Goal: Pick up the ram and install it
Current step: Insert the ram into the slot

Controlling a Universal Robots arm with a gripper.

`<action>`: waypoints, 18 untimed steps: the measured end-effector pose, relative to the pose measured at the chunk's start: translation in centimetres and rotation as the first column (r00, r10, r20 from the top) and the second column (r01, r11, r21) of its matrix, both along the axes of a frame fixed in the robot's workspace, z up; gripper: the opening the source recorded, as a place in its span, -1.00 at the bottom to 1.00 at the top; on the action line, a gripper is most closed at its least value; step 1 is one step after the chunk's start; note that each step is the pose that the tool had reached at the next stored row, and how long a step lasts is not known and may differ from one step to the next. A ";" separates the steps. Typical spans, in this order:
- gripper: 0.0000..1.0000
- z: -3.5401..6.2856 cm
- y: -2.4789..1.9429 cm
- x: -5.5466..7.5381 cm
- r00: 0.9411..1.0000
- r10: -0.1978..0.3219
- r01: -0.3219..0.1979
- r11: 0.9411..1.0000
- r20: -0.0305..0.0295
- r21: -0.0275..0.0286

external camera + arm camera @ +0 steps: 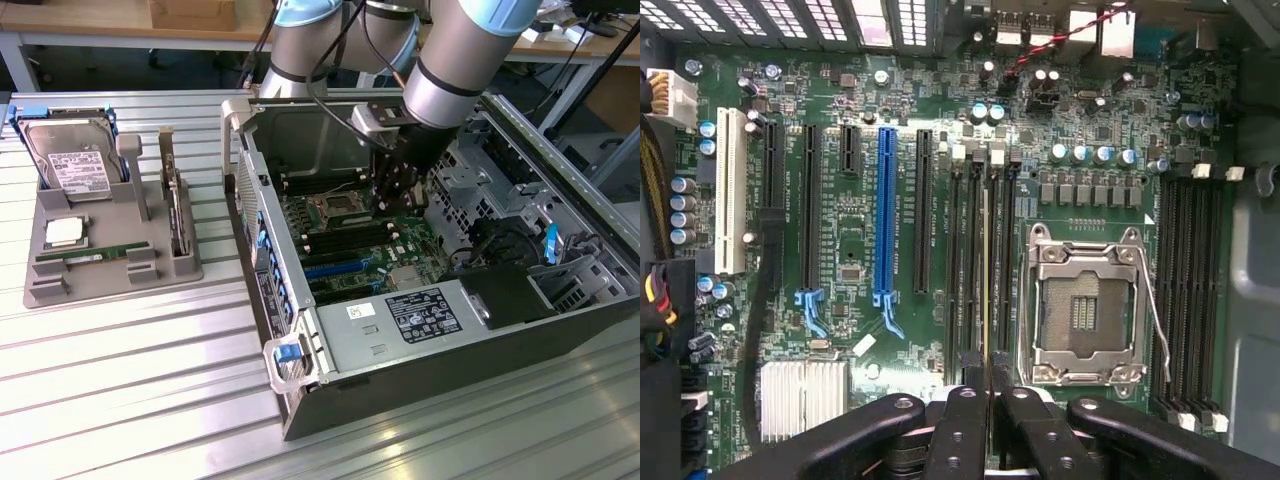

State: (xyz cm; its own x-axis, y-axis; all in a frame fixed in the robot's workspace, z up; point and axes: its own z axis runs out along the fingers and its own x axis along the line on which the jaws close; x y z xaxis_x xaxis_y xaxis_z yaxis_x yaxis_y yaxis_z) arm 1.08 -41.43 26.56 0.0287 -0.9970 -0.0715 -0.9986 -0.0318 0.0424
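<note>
While hand point(987, 400) clamps ram point(986, 280) edge-on above memory slot point(992, 260) beside CPU socket point(1083, 305), insertion step underway; seating demands straight alignment, even downward pressure.

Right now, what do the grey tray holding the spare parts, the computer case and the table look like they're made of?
The tray: matte grey, rounded moulded edges, probably plastic, possibly printed. The computer case: bare grey sheet metal by its thin folded edges and dull sheen, with blue latches that look plastic. The table: brushed, reflective ribbed slats, likely aluminium.
</note>
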 end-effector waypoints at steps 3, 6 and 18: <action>-0.76 -0.43 -0.10 -0.2 1.000 -0.010 0.010 1.000 0.000 -0.003; -0.76 -0.83 -0.14 -0.3 1.000 -0.031 0.031 0.999 0.000 -0.009; -0.76 -2.34 -0.62 -1.5 0.999 -0.034 0.034 0.999 0.000 -0.016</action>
